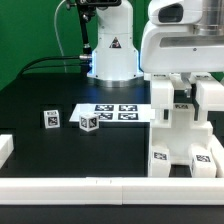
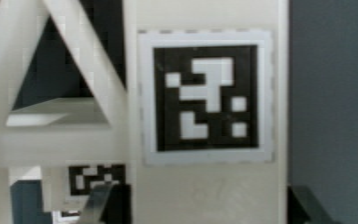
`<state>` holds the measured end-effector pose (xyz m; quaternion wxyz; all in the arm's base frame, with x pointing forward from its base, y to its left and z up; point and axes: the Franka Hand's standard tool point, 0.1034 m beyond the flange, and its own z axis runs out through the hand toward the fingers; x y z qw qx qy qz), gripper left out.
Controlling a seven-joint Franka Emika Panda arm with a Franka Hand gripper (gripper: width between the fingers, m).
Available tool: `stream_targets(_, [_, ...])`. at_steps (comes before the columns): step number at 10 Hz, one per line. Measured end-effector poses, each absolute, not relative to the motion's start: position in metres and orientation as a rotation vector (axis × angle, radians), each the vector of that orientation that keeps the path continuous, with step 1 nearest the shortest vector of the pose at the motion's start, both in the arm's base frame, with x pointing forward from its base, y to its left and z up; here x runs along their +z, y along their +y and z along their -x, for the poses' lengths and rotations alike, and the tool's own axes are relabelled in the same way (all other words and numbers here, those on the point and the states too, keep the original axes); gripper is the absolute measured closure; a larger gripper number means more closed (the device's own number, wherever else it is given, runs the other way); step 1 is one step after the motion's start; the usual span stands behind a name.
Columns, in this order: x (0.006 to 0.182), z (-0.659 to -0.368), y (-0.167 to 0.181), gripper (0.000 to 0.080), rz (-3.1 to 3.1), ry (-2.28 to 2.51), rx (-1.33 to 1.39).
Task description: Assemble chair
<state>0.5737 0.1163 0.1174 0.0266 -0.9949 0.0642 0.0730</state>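
The partly joined chair [image 1: 176, 138], a blocky white structure with tags on its lower blocks, stands at the exterior view's right. My gripper [image 1: 184, 88] comes down on its top from above. In the wrist view a white chair part [image 2: 202, 60] with a large tag fills the gap between my dark fingers [image 2: 108, 205], and both fingers lie against its sides. My gripper [image 2: 208, 212] is shut on this part. A slanted white leg [image 2: 73, 70] shows beside it. Two small tagged white blocks [image 1: 50, 117] [image 1: 88, 123] lie loose at the exterior view's left.
The marker board [image 1: 115, 112] lies flat in front of the robot base [image 1: 110, 60]. A low white rail [image 1: 100, 185] runs along the table's front edge, and a short white piece [image 1: 5, 148] stands at the left edge.
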Motion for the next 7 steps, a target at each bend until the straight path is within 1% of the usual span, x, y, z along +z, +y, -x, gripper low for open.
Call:
stream_targets(1, [0.119, -0.573, 0.116, 0.0515, 3.073, 0.199, 0.226])
stream_targets(4, [0.115, -0.553, 0.116, 0.0515, 3.076, 0.182, 0.246])
stream_targets(7, [0.115, -0.56, 0.12, 0.0515, 3.076, 0.167, 0.198])
